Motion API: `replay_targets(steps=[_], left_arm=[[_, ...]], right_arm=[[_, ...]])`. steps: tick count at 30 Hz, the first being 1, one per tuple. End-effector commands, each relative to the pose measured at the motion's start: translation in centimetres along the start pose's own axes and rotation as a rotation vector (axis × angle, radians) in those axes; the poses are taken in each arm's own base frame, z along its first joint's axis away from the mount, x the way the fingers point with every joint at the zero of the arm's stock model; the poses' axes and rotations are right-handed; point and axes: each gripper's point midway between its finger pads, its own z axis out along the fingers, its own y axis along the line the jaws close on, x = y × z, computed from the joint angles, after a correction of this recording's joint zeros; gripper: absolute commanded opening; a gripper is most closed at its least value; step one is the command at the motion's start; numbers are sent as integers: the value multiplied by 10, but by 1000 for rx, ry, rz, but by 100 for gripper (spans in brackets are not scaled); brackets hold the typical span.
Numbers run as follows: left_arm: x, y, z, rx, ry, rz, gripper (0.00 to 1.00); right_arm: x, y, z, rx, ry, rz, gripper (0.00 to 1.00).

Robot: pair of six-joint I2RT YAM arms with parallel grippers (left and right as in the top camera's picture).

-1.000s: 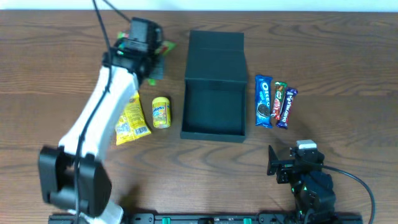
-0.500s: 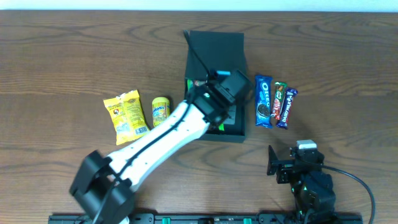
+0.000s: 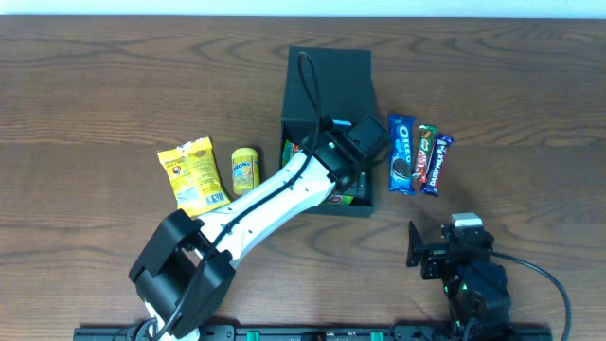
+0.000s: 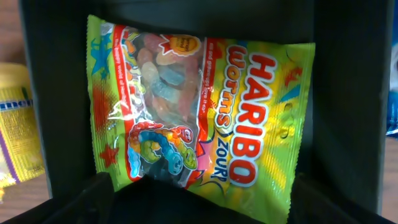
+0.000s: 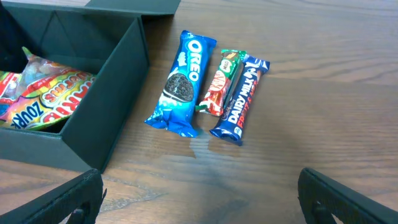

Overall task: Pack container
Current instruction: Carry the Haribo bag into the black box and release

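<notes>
— Where is the container (image 3: 329, 80) found?
— At the middle of the table (image 3: 114, 76), flap lid laid open. Overhead, its floor is largely masked by the left gripper (image 3: 347, 159). The jaws are seen spread, with the Haribo bag (image 4: 199, 106) lying loose inside.
— And the right gripper (image 5: 199, 205)?
— Spread too, nothing gripped. Its fingers are cropped by the frame.

Left gripper (image 3: 355, 142) has left the back area just left of centre and now hangs over the container (image 3: 355, 208). Its jaws, clamped a second ago, now stand wide. Haribo worms bag (image 4: 199, 106) is out of the grip and lies flat on the container floor.
</notes>
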Motion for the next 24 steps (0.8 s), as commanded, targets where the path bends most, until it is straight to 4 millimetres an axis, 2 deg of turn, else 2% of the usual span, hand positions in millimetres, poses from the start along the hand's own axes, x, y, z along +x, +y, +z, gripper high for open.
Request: replay_targets(steps=[1, 5, 9, 11, 14, 22, 24], left_arm=[[-3, 4, -3, -19, -20, 97, 86], [-11, 15, -2, -77, -53, 145, 62], [-14, 23, 8, -108, -45, 132, 54], [-14, 27, 14, -112, -29, 123, 54], [-18, 30, 18, -97, -25, 119, 60], [-22, 22, 20, -10, -7, 129, 66], [-21, 21, 21, -3, -3, 130, 67]], right_arm=[[-1, -2, 0, 10, -7, -8, 99], [-1, -2, 0, 10, -7, -8, 99], [-1, -2, 0, 11, -7, -8, 99], [-1, -2, 0, 10, -7, -8, 99], [-1, -2, 0, 10, -7, -8, 99], [-1, -2, 0, 10, -7, -8, 99], [-6, -6, 0, 33, -30, -6, 99]])
